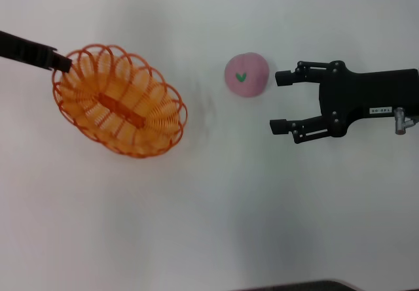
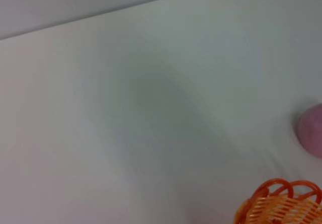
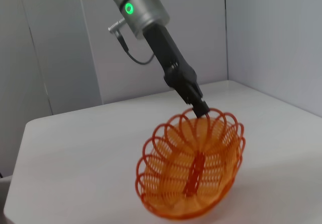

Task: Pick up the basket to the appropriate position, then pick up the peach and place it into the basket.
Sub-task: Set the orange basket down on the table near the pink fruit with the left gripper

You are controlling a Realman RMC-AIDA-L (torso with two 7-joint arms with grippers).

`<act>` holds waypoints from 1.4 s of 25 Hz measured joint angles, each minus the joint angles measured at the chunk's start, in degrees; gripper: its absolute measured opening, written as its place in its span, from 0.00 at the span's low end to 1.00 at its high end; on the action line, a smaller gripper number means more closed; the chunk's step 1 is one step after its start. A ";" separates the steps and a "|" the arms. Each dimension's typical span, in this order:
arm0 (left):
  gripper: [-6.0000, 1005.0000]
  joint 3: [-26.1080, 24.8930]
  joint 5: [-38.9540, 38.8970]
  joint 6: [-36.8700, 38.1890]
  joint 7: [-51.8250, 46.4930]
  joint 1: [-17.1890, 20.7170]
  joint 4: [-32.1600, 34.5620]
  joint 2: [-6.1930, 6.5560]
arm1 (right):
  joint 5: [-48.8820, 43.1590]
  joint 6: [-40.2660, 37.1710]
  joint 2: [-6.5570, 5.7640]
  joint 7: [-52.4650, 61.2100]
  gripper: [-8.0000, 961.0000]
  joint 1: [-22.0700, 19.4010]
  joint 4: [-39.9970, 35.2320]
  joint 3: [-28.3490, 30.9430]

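Note:
The orange wire basket (image 1: 152, 117) is on the left of the white table, and in the right wrist view (image 3: 193, 169) it hangs tilted with one side raised. My left gripper (image 1: 62, 62) is shut on its far-left rim, which the right wrist view (image 3: 201, 108) also shows. The basket's rim shows in the left wrist view (image 2: 282, 204). The pink peach (image 1: 247, 74) with a green leaf mark lies on the table right of the basket, apart from it; its edge shows in the left wrist view (image 2: 313, 131). My right gripper (image 1: 276, 102) is open and empty just right of the peach.
The white table (image 1: 216, 206) spreads around both things. Grey wall panels (image 3: 271, 38) stand behind it, and its edge (image 3: 15, 183) shows in the right wrist view. A dark shape (image 1: 327, 284) sits at the near edge.

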 joint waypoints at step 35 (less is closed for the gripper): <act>0.07 -5.54 -20.63 -10.25 -12.64 16.63 -10.13 -2.04 | -0.01 2.03 0.27 -2.10 0.98 0.49 0.94 -0.35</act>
